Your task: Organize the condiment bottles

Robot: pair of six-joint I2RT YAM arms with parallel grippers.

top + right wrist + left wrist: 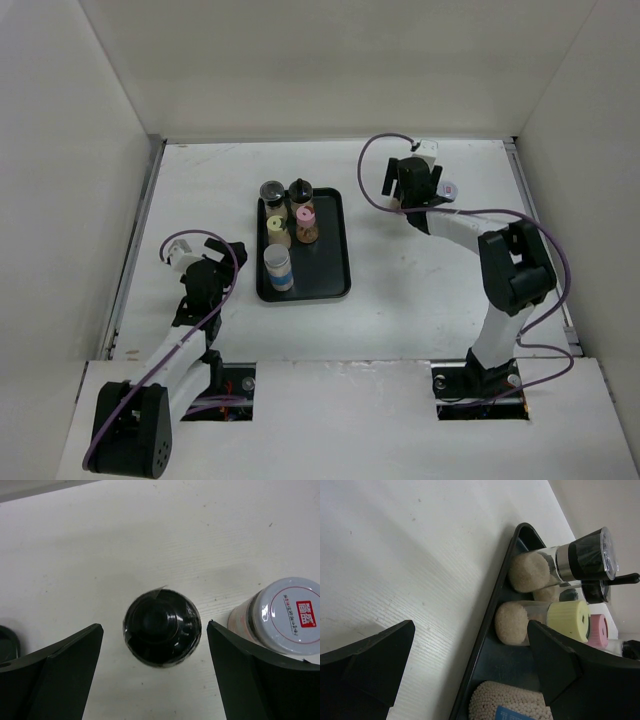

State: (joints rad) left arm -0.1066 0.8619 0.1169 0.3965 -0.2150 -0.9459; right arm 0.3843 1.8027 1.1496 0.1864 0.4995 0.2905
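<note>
You're holding the right jaws spread over the far-right tabletop (pixel 150 540) — the black-capped bottle (pixel 161 629) is standing upright, centred between them, untouched; the left jaws, also spread, are sitting well apart beside the tray (pixel 483 630).

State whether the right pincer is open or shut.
Open: on the right pincer the fingers stand wide apart, flanking the black-capped bottle, table showing between.

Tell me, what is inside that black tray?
Five bottles stand in the black tray: a black-capped jar and a black-spouted bottle at the far end, a yellow-capped jar and a pink-capped jar in the middle, a taller blue-banded white bottle nearest. The tray floor under them is hidden.
</note>
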